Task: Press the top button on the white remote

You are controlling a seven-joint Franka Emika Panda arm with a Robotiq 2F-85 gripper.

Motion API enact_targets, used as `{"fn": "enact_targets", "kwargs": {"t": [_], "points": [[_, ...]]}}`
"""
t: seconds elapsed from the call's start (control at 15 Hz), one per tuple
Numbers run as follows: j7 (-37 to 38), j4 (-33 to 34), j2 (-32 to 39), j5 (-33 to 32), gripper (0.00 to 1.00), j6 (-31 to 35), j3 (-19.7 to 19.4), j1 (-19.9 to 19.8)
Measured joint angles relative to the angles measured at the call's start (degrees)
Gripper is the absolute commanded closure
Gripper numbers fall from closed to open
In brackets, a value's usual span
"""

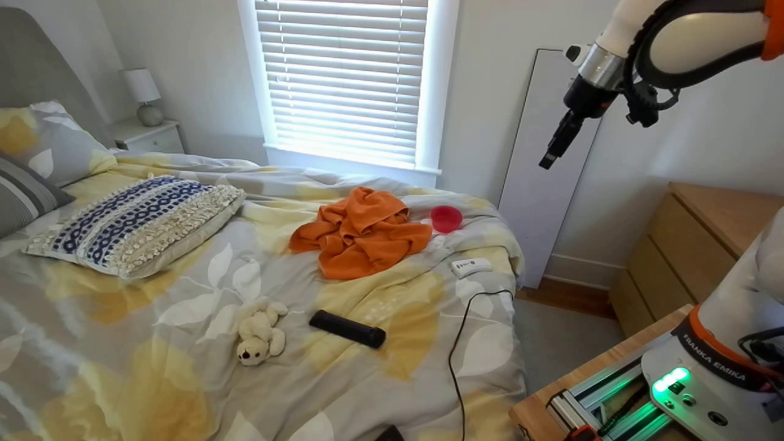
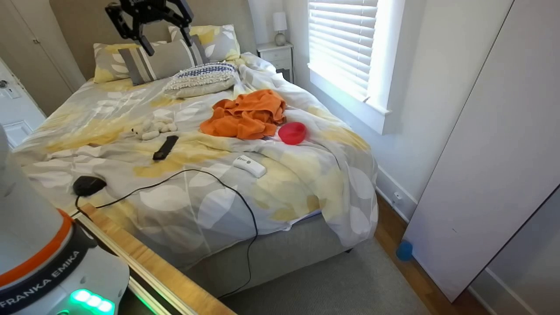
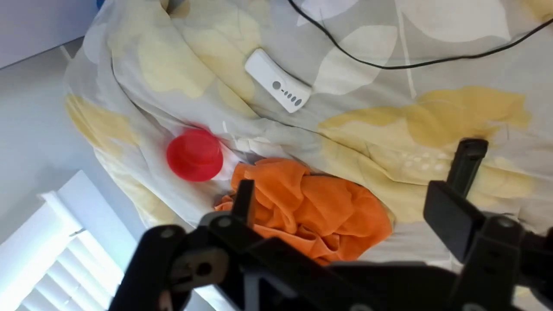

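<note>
The white remote [image 1: 471, 267] lies flat on the bed near its foot end, and it shows in both exterior views [image 2: 249, 166]. In the wrist view the white remote [image 3: 278, 80] is above the middle, with one large round grey button and a row of several small ones toward one end. My gripper [image 1: 547, 162] is high above the bed, well apart from the remote. In an exterior view the gripper [image 2: 168, 47] shows its two fingers spread. In the wrist view the gripper [image 3: 341, 207] is open, with nothing between its fingers; the orange cloth behind them lies far below.
An orange cloth [image 1: 362, 236] and a red bowl [image 1: 446, 219] lie near the remote. A black remote [image 1: 347, 329] and a white plush toy [image 1: 260, 331] lie farther off. A black cable [image 2: 218, 179] crosses the bed. A white board [image 1: 545, 184] leans on the wall.
</note>
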Motion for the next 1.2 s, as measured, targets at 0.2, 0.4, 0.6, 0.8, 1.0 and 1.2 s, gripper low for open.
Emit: {"fn": "enact_targets", "kwargs": {"t": [0.2, 0.4, 0.6, 0.8, 1.0, 1.2], "points": [[-0.06, -0.08, 5.92, -1.91, 0.00, 6.40, 1.73, 0.40], [0.21, -0.16, 13.05, -3.08, 0.00, 13.25, 2.64, 0.30], [1.97, -0.04, 20.44, -4.22, 0.00, 19.61, 3.71, -0.24], [6.44, 0.19, 28.09, -7.53, 0.00, 26.44, 5.87, -2.32], [8.90, 1.52, 35.13, -9.27, 0.00, 31.62, 6.82, -3.68], [9.17, 3.42, 39.19, -9.90, 0.00, 32.90, 6.94, -4.26]]}}
